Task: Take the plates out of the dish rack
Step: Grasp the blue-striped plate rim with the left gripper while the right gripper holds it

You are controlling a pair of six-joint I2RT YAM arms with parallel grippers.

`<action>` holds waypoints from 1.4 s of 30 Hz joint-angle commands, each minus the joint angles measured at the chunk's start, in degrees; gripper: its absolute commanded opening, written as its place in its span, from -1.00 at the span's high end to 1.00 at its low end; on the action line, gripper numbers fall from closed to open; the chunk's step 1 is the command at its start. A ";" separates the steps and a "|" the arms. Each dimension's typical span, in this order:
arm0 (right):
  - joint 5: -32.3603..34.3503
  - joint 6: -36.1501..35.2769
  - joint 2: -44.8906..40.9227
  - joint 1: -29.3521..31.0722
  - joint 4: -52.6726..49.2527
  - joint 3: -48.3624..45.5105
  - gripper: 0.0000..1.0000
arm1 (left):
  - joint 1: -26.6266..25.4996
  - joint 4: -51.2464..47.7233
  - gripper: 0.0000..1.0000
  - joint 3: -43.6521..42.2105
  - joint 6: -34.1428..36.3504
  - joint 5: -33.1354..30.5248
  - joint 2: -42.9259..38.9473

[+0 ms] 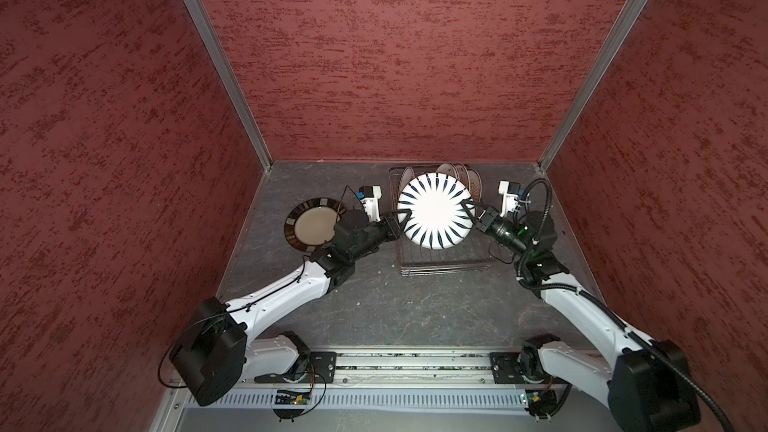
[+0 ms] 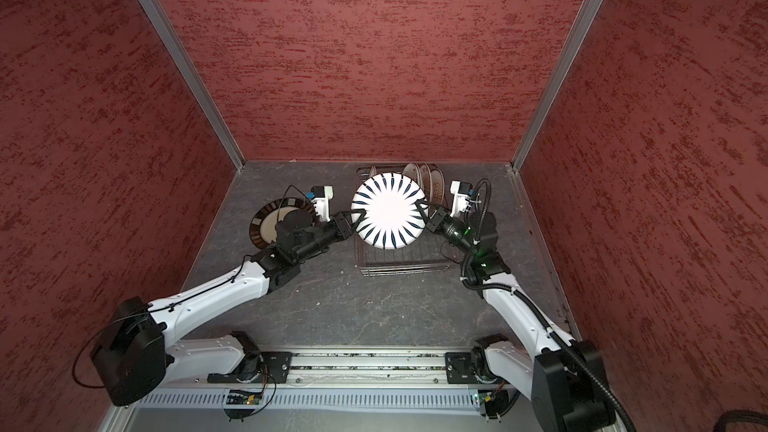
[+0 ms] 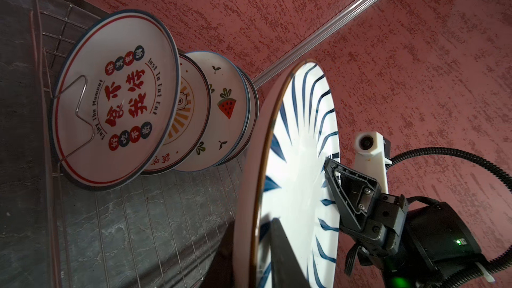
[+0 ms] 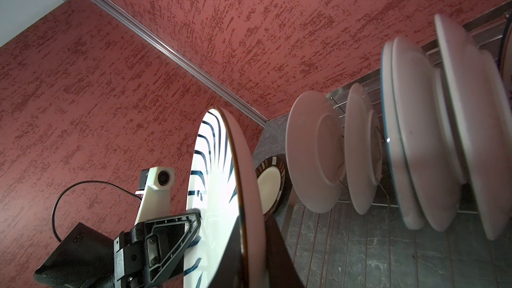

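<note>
Handover looks like the step in hand. The striped plate [image 1: 434, 210] hangs above the rack [image 1: 440, 261], roughly level with its patterned face up, pinched at opposite edges. The left tool [image 1: 404, 218] is clenched on its left rim and the right tool [image 1: 468, 209] on its right rim; the wrist views show a finger on either face. A brown-rimmed plate [image 1: 311, 224] with a cream centre lies flat on the table [image 1: 395, 297] left of the rack, so I judge the unloading barely begun.

The next move likely calls for the right tool to let go and the left to carry the striped plate toward the brown-rimmed one. That needs a firm one-sided grip, since the glazed rim looks slick and the plate's weight will lever against the fingers.

Several plates [image 3: 116, 101] stand on edge at the rack's far end, leaning on one another. They are round, shallow and glossy, with thin dark rims and prints of red characters, an orange sunburst and a watermelon slice. Their backs are plain white with a raised foot ring. The rack is thin silver wire, a fine grid floor with bent prongs. The table is dark grey with pale marbled veins.
</note>
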 commanded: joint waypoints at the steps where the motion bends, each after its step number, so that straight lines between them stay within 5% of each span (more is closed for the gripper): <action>1: -1.68 -0.90 0.50 0.49 6.56 2.59 0.92 | -0.86 1.72 0.67 0.91 0.61 4.03 -0.94; 13: -8.50 -1.79 4.31 0.55 8.69 3.62 0.25 | 0.19 -0.06 0.87 4.45 0.69 9.55 1.27; 19: -9.48 -2.53 4.67 0.79 8.93 3.57 -0.46 | 0.98 1.59 0.92 5.57 -0.38 12.25 3.08; 24: -9.66 -4.12 4.77 0.90 7.14 3.96 -0.75 | 3.49 1.58 0.94 5.29 -1.47 13.78 2.07; 25: -9.55 -4.48 4.86 0.90 6.50 4.25 -0.97 | 4.23 2.32 0.94 4.93 -2.20 14.60 1.71; 42: -11.17 -4.68 5.73 1.16 8.98 4.10 -0.98 | 9.46 3.22 0.95 1.48 -3.62 17.56 -4.88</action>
